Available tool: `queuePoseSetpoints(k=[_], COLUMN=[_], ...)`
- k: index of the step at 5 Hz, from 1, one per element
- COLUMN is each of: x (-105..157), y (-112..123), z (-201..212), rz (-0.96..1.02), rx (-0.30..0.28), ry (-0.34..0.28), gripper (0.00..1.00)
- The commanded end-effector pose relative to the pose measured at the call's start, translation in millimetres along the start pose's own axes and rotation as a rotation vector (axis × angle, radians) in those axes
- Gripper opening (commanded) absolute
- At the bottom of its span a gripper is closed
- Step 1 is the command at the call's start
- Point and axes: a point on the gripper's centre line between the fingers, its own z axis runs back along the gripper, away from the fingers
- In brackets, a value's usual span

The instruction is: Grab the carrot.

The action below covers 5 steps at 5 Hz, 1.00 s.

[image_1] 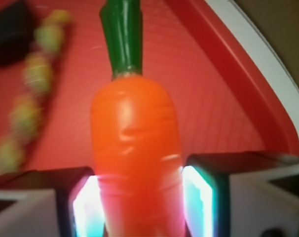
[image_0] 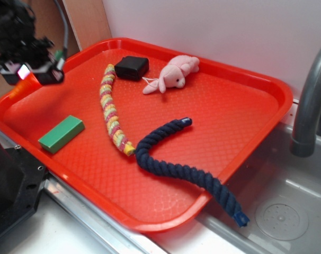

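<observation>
The carrot [image_1: 134,143] is bright orange with a dark green stem cap pointing away from me. It fills the middle of the wrist view, and my gripper [image_1: 139,207] is shut on its body with the lit pads [image_1: 196,197] pressed against both sides. In the exterior view the gripper [image_0: 36,71] is at the far left corner of the red tray [image_0: 229,106]. Only a bit of the orange carrot [image_0: 21,87] shows below the fingers. I cannot tell whether the carrot touches the tray.
On the tray lie a green block [image_0: 61,133], a yellow-pink braided rope [image_0: 112,111], a dark blue rope [image_0: 181,164], a black box [image_0: 131,67] and a pink plush toy [image_0: 174,74]. A grey faucet [image_0: 309,100] and sink [image_0: 287,201] are to the right.
</observation>
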Motion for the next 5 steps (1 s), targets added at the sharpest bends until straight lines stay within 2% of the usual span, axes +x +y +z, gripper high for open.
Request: queuePoseSetpoints(k=[1,2,3,4,5], x=[19,26,27,27,23], y=[-49,-77,-93,-114,-113], z=[95,130,136,135,134], rz=[-0.042,-0.104,-0.153,-0.176,-0.179], rx=[-0.101,-0.097,-0.109,-0.076,-0.083], ry=[-0.038,-0.030,0.013,0.041,0.025], gripper=[0.00,0.00,0.00,0.00,0.00])
